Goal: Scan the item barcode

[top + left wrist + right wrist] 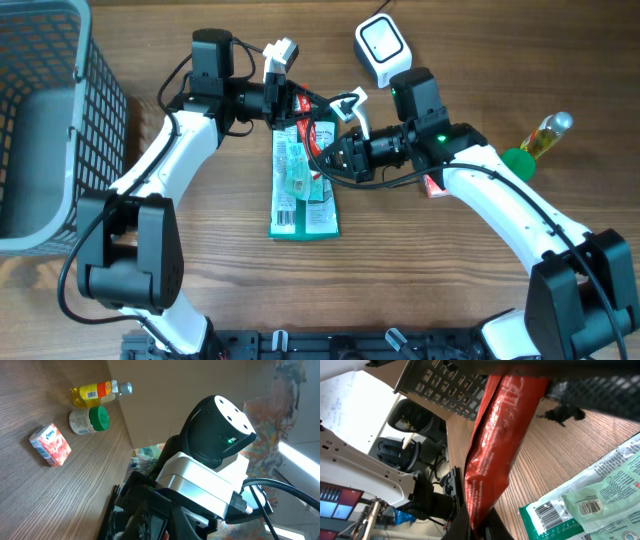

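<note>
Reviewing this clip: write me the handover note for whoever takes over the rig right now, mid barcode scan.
Right gripper: shut on the red packet, which is held off the table.
Left gripper: shut, near the packet's other end; whether it grips the packet is unclear.
Green packets: flat on the table under the arms, barcodes up.
White scanner: at the far edge, beyond the right arm.
Done: red packet picked up.
Left: present its barcode to the scanner.

desk (pixel 450 290) is matt wood-grain, faint streaks running through it. red packet (pixel 495 445) is crinkly glossy plastic film, green packets (pixel 300 190) same shiny wrap. basket (pixel 40 100) looks like matt grey plastic mesh, right arm (pixel 500 195) smooth white plastic shell
</note>
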Controlling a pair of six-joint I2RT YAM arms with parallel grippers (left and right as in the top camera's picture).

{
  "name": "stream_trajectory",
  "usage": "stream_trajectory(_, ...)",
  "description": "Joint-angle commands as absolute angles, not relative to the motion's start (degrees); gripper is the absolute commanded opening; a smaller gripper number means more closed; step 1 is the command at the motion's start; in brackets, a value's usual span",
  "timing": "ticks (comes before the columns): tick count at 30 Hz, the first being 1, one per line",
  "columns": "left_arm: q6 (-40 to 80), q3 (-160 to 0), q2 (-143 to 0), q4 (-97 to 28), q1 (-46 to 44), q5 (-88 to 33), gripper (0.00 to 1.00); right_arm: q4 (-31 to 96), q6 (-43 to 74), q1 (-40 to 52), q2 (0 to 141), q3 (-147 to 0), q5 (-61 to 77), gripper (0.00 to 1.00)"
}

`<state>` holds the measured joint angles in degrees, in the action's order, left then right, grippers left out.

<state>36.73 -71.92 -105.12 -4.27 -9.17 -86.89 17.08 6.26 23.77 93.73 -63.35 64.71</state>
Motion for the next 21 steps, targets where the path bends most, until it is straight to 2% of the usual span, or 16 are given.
stream_trajectory(1,35.0,-72.2,-105.7,-4.1,-9.5,-87.4,0.04,17.0,6.4,24.0,93.4,-63.2,66.0,0.04)
stream_trajectory(4,33.4,-72.2,-105.7,-4.1,-9.5,-87.4,0.04,17.0,6.4,24.0,93.4,-63.2,66.0,0.04)
stream_trajectory(5,33.4,-72.2,-105.7,-4.1,-9.5,-87.4,0.10,17.0,6.4,24.0,93.4,-63.2,66.0,0.04)
stream_trajectory(7,33.4,-72.2,-105.7,-4.1,-9.5,-87.4,0.40,17.0,6.4,24.0,93.4,-63.2,65.8,0.04)
stream_trajectory(10,33.2,-72.2,-105.7,-4.1,-9.5,-87.3,0.63,17.0,6.4,24.0,93.4,-63.2,65.8,0.04)
stream_trajectory(11,33.2,-72.2,-105.7,-4.1,-9.5,-86.5,0.78,17.0,6.4,24.0,93.4,-63.2,65.8,0.04)
stream_trajectory(14,33.2,-72.2,-105.7,-4.1,-9.5,-80.9,1.00,17.1,6.4,24.0,93.4,-63.2,65.8,0.04)
stream_trajectory(17,33.2,-72.2,-105.7,-4.8,-9.5,-72.2,1.00,17.2,6.4,24.0,93.4,-63.2,65.8,0.04)
stream_trajectory(21,29.1,-72.2,-105.7,-11.9,-9.5,-57.7,1.00,17.7,6.4,24.0,93.4,-63.2,65.1,0.04)
